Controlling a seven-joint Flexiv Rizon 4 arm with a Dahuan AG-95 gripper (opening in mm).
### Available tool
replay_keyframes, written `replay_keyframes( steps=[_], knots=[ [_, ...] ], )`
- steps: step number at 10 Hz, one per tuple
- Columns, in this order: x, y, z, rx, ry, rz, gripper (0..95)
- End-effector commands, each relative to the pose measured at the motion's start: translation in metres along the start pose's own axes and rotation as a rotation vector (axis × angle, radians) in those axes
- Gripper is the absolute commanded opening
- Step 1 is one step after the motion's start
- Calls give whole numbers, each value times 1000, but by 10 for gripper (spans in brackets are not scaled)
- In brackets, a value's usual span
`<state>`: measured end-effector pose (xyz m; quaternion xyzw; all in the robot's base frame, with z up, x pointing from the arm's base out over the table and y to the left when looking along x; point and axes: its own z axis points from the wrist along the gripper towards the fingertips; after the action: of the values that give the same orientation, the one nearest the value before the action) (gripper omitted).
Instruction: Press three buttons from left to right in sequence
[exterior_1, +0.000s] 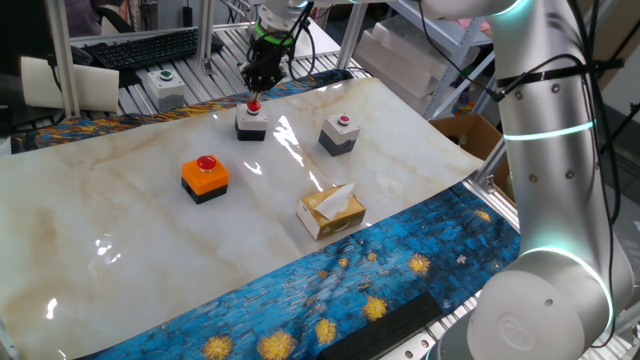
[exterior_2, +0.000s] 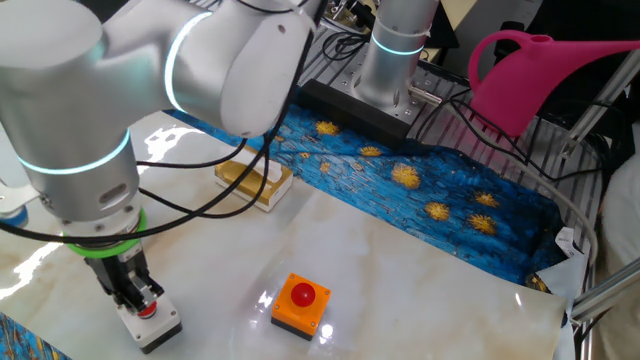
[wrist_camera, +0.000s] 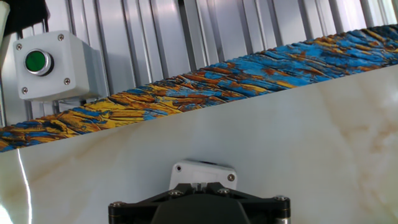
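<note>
Pointing straight down, the gripper (exterior_1: 254, 97) stands over the middle switch (exterior_1: 251, 124), its closed fingers meeting at the tip on that switch's red button (exterior_1: 253, 106). From the other fixed view the same gripper (exterior_2: 143, 301) hides most of the button (exterior_2: 149, 308), and only a red sliver shows beside the fingertips. The hand view shows just the pale top of this switch (wrist_camera: 203, 173) behind the black gripper body, so the contact itself cannot be seen there.

On the marble mat (exterior_1: 120, 230) the three switches lie in a loose row. The orange switch (exterior_1: 205, 179) sits nearest the front, its red button (exterior_1: 206, 163) free. The grey switch (exterior_1: 339, 134) lies well apart on the other side of the middle one, also untouched. A yellow tissue box (exterior_1: 331, 211) rests between the orange and grey switches, closer to the blue patterned cloth (exterior_1: 380, 270). Off the mat, a pale box with a green button (wrist_camera: 45, 65) sits on the metal slats.
</note>
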<state>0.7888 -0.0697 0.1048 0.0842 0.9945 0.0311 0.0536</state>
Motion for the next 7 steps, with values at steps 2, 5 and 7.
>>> replay_keyframes(
  steps=[2,5,7],
  knots=[
    [2,2,-25,16,-6,21,0],
    [6,3,-48,16,-4,42,0],
    [12,10,-56,16,-1,64,0]
  ],
)
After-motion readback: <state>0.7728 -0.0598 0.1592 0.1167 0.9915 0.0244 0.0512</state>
